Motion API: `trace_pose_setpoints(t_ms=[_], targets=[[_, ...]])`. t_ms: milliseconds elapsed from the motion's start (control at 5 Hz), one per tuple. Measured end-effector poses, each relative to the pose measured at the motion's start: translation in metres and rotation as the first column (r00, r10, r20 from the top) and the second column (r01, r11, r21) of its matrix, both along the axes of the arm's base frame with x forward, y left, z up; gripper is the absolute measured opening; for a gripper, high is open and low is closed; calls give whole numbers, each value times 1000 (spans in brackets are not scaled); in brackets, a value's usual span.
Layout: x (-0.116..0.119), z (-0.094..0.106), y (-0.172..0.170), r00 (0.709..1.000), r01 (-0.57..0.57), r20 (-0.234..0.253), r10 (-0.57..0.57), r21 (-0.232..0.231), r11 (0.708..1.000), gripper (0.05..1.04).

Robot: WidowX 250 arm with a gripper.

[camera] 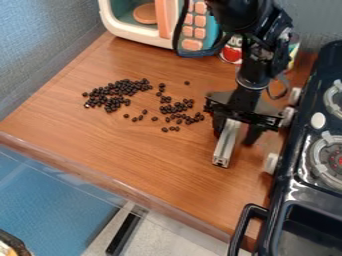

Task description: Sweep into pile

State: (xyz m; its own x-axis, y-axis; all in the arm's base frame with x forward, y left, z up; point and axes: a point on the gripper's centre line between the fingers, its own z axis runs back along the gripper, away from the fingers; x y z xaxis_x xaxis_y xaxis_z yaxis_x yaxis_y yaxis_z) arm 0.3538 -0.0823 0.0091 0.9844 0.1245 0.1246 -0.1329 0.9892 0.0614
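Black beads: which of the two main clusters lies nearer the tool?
The looser cluster, toward the stove; it lies between the tool and the denser cluster.

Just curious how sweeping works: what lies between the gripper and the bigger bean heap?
A looser scatter of dark beans lies on the wooden counter, in the camera view.
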Motion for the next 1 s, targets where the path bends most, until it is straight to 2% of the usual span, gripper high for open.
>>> trace_pose_setpoints(t_ms=[200,600,1000], targets=[[-4,0,6,1000,-5,0,5,-10,1000,405],[-15,-2,20,1000,23,-14,-23,-13,1000,387],[-11,-2,45,999,33,-3,-33,5,999,387]])
